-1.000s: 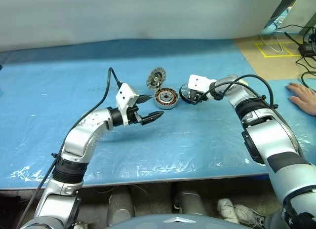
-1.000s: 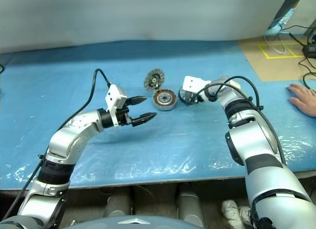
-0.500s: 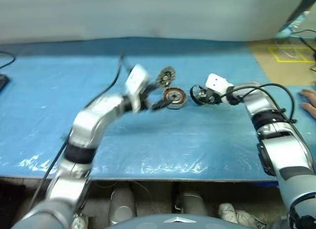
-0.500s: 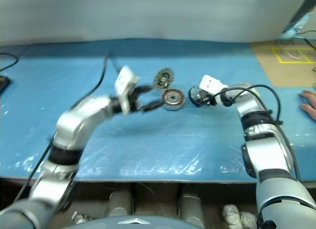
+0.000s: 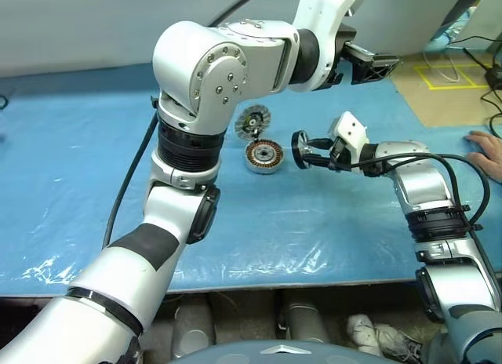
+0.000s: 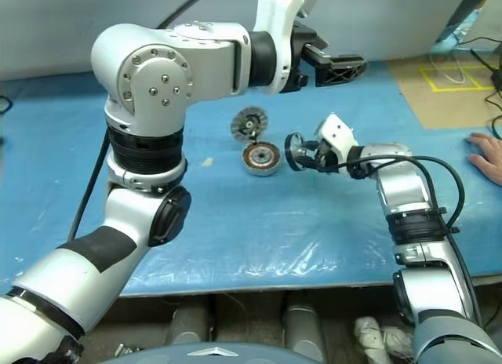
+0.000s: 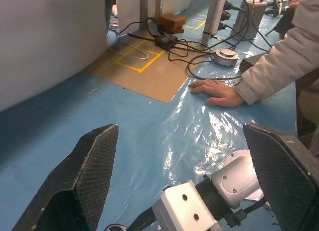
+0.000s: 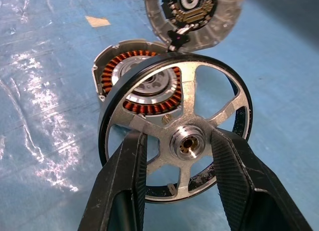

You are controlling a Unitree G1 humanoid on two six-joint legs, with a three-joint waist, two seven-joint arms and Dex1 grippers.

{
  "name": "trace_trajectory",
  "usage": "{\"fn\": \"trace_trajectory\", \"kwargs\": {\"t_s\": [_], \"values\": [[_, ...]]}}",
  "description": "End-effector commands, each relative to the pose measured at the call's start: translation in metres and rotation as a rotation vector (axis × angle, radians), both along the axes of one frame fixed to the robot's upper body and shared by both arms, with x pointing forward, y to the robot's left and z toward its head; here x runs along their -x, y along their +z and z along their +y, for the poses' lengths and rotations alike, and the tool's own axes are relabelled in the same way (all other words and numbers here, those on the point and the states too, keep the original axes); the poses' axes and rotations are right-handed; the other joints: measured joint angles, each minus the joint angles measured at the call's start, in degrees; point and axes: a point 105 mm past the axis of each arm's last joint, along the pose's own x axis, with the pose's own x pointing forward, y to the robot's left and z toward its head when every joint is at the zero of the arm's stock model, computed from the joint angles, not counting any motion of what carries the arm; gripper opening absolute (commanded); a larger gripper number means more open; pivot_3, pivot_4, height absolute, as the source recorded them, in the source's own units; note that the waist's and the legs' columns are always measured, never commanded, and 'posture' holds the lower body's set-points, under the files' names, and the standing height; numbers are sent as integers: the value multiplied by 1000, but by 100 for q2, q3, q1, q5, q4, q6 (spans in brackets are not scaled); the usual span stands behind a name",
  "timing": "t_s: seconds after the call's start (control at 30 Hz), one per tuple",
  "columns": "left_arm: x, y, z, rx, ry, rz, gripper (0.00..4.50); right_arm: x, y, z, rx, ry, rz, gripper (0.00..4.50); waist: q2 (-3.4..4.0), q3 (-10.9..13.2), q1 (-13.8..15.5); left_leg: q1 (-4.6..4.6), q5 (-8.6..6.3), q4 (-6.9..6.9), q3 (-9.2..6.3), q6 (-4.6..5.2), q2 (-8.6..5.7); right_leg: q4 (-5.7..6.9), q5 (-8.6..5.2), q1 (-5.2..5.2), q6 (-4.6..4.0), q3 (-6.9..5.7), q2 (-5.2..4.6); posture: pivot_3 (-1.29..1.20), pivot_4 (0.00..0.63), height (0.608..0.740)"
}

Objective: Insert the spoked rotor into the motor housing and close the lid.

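Eye views: on the blue desk (image 5: 78, 183) the housing (image 5: 263, 155) sits with the lid (image 5: 252, 121) leaning at its 11 o'clock. The right gripper (image 5: 307, 151) holds the rotor (image 5: 301, 149) on edge, just off the housing's 3 o'clock. The left gripper (image 5: 376, 66) is raised well above, fingers spread wide on nothing.

Left wrist view: 2 wide fingers (image 7: 87, 176); a person's hand (image 7: 214, 91) lies on the desk beyond.

Right wrist view: 2 fingers (image 8: 124, 186) pinch the rotor's spokes either side of its hub, copper windings behind. The rotor looks stiff, light, smooth metal, likely slippery; the thin spokes suit a firm pinch near the hub.
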Motion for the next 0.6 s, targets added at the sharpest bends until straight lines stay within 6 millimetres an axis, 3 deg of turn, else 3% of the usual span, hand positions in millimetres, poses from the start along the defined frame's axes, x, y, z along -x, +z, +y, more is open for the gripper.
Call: {"fn": "trace_trajectory", "kwargs": {"t_s": [0.03,0.1,0.17,0.2,0.23,0.27,0.3,0.33,0.43,0.47,0.6], "values": [[6,-10,17,32,-26,-39,4147,1,17,7,-27,24,-58,1711,3,-2,56,-1,0,-3,1,1,-1,-6,1,1,0,0,-1,0,150,740],[5,-29,33,33,-28,-28,4147,0,18,8,-34,20,-59,1711,5,-3,60,3,0,-9,1,1,4,-2,1,5,-1,-1,-2,0,150,740],[6,-36,38,32,-33,-31,4147,1,15,9,-23,24,-58,1711,-1,0,63,2,0,-13,-1,1,18,15,0,-2,-1,-13,6,0,150,740],[1,-59,60,40,-18,-16,4147,1,15,10,-29,26,-55,1711,2,-1,59,-4,0,-7,-5,1,21,27,0,-19,-1,-15,8,0,150,740],[-14,-108,104,69,22,32,4147,1,15,11,-28,26,-56,1711,16,-10,39,-17,1,-1,-5,1,20,32,1,-35,-1,-13,8,0,150,740],[-15,-155,141,56,46,61,4147,1,15,11,-23,27,-57,1711,51,-31,-7,-16,1,-4,1,1,13,34,1,-33,-1,-11,6,0,150,740],[-10,-191,167,25,52,75,4147,1,15,11,-23,28,-58,1711,81,-50,-92,20,0,-17,9,-2,2,23,1,-12,0,-8,11,0,150,740],[-6,-211,180,8,51,71,4147,2,15,11,-27,27,-56,1711,82,-50,-157,38,-5,-32,9,-10,5,9,-2,5,4,-8,13,0,150,740],[-6,-225,190,-2,41,11,4147,2,15,11,-29,29,-53,1711,7,-4,21,-17,-6,-30,-8,-22,57,17,-1,-50,6,-30,31,0,150,740],[-7,-227,192,-3,40,-7,4147,2,14,11,-27,28,-52,1711,8,-5,109,-58,-4,17,-18,-22,74,45,4,-65,6,-53,34,0,150,740],[-10,-226,193,-6,57,-81,4147,3,14,14,-34,36,-49,1711,31,-7,233,-20,-12,70,35,-29,81,58,-5,-2,-12,-64,-7,0,150,740]]}}
